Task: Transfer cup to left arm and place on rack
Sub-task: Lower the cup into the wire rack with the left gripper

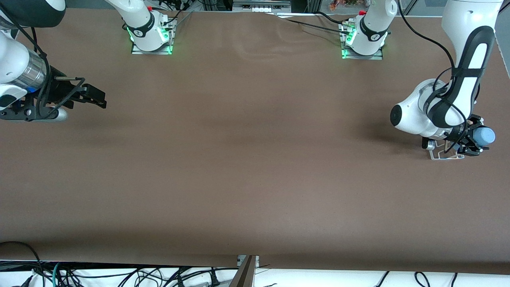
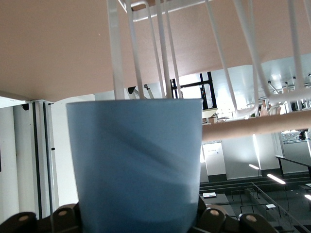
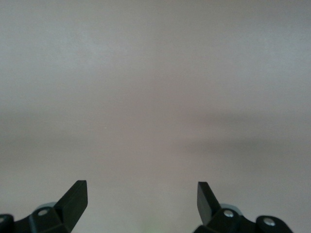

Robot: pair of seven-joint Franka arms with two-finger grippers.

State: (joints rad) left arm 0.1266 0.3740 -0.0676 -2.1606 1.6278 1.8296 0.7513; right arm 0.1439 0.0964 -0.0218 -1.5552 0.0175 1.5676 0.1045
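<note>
My left gripper (image 1: 476,140) is shut on the light-blue cup (image 1: 485,136) and holds it upside down over the white wire rack (image 1: 446,154) at the left arm's end of the table. In the left wrist view the cup (image 2: 136,165) fills the space between my fingers, with the rack's wire loops (image 2: 163,53) and its pale wooden rod (image 2: 252,125) just past the rim. Most of the rack is hidden under the left arm in the front view. My right gripper (image 1: 95,95) is open and empty at the right arm's end of the table; its fingertips (image 3: 75,196) frame bare table.
The brown table (image 1: 247,159) carries only the rack. The two arm bases (image 1: 151,36) stand along the edge farthest from the front camera. Cables hang below the table's near edge.
</note>
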